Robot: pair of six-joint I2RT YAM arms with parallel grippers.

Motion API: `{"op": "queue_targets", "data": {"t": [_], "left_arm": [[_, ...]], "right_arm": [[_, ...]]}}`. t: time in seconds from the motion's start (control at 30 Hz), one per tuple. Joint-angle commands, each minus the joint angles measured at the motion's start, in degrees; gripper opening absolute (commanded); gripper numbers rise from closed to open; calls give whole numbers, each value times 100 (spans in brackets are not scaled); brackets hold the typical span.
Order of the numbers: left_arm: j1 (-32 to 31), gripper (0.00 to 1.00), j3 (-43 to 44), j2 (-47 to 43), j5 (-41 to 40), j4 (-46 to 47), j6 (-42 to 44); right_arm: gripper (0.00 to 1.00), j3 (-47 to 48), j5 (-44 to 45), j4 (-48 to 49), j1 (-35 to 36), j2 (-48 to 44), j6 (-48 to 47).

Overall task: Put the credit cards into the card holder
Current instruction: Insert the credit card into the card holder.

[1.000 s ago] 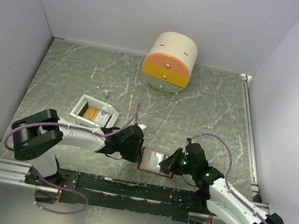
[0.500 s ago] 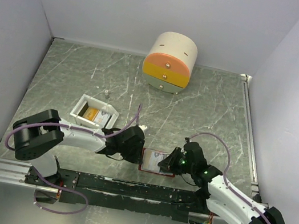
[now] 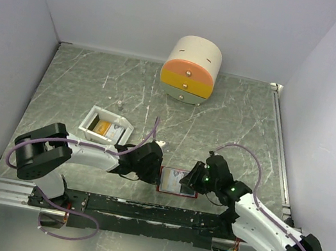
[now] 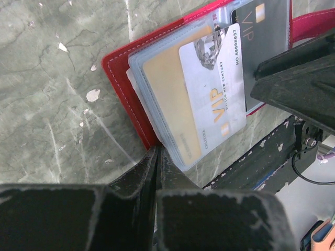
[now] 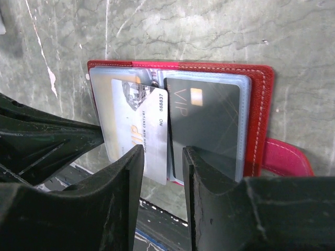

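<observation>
The red card holder (image 3: 177,183) lies open on the table between my two grippers. A silver VIP card (image 5: 138,125) lies over its left pale-blue sleeve (image 4: 157,57), its right long side sticking out toward the holder's middle. A gold card (image 4: 162,94) shows inside that sleeve. A dark card (image 5: 207,117) sits in the right sleeve. My right gripper (image 5: 163,157) hangs open just over the silver card's right long edge, with nothing pinched. My left gripper (image 4: 157,152) is shut, its tips at the holder's near left corner (image 4: 144,137).
A white tray (image 3: 94,114) holding orange cards stands left of centre, behind the left arm. The round cream-and-orange drawer box (image 3: 191,70) is at the back. A dark metal rail (image 3: 152,212) runs along the near edge, just below the holder.
My right gripper has gone from shut to open, letting go of the silver card, and has shifted slightly. The left gripper stays shut at the holder's corner.
</observation>
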Motion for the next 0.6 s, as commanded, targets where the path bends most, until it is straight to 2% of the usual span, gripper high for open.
{"op": "queue_targets", "data": {"t": [0.0,0.13,0.37,0.57], "left_arm": [[-50,11,-56,-6,-88,181,-61],[-50,11,-39,35,-82,219,-54],[-50,11,-31,64,-74,209,-28],[-50,11,-21,81,-90,231,-34]], "right_arm": [[36,29,-156,425,27,362,-79],[36,-39,-288,821,51,606,-10],[29,42,-340,1248,231,818,-33],[26,57,-395,1536,459,1187,-70]]}}
